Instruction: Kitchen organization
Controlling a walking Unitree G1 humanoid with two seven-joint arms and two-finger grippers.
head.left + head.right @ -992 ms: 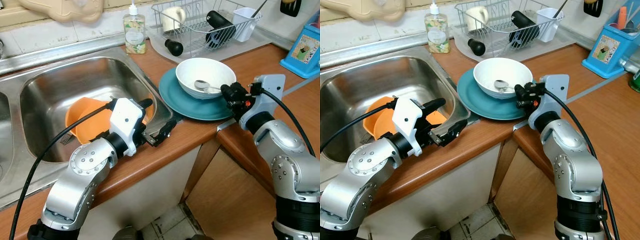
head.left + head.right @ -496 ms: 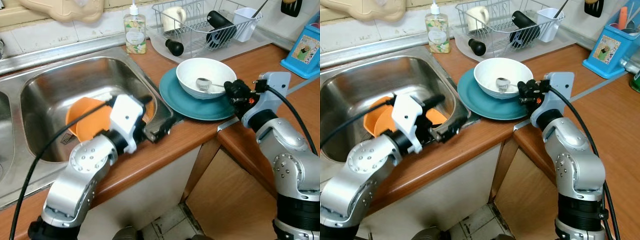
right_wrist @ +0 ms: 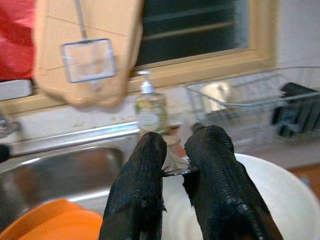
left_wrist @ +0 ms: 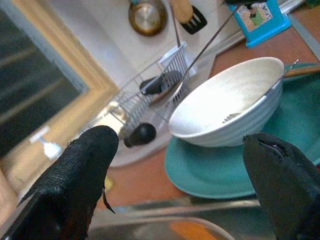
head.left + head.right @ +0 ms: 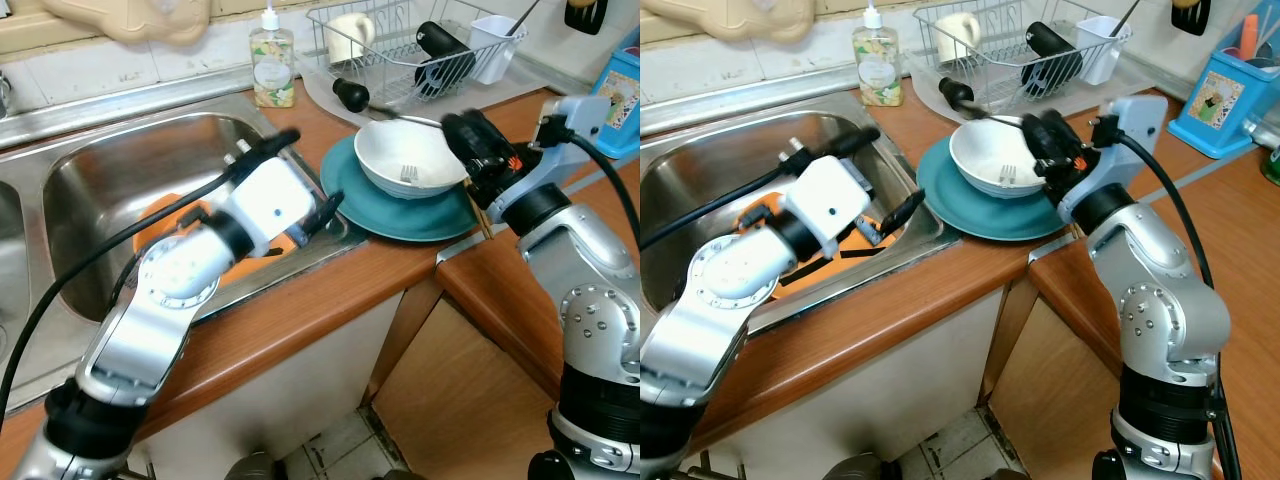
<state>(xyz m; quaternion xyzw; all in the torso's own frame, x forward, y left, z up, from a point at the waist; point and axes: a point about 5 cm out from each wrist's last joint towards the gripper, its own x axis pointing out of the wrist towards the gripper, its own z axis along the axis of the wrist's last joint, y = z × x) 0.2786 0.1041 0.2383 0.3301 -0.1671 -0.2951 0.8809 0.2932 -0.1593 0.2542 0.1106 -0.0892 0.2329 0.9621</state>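
A white bowl [image 5: 420, 160] sits on a teal plate [image 5: 385, 210] on the wooden counter, right of the sink. A fork [image 5: 408, 173] lies inside the bowl. My right gripper [image 5: 458, 128] hovers over the bowl's far right rim, shut on a metal spoon [image 5: 400, 116] that sticks out level above the bowl. In the right wrist view the fingers [image 3: 145, 165] pinch the spoon's handle. My left gripper [image 5: 320, 165] is open above the sink's right rim, just left of the plate, with nothing between its fingers.
An orange bowl [image 5: 165, 215] lies in the steel sink [image 5: 110, 160]. Behind the plate are a black knob [image 5: 350, 93], a dish rack [image 5: 400, 50] with cups, and a soap bottle [image 5: 271, 60]. A blue box [image 5: 618, 95] stands at the far right.
My right gripper has risen from the bowl's rim, lifting the spoon out of the bowl. My left gripper has swung up from the counter's front edge to above the sink rim.
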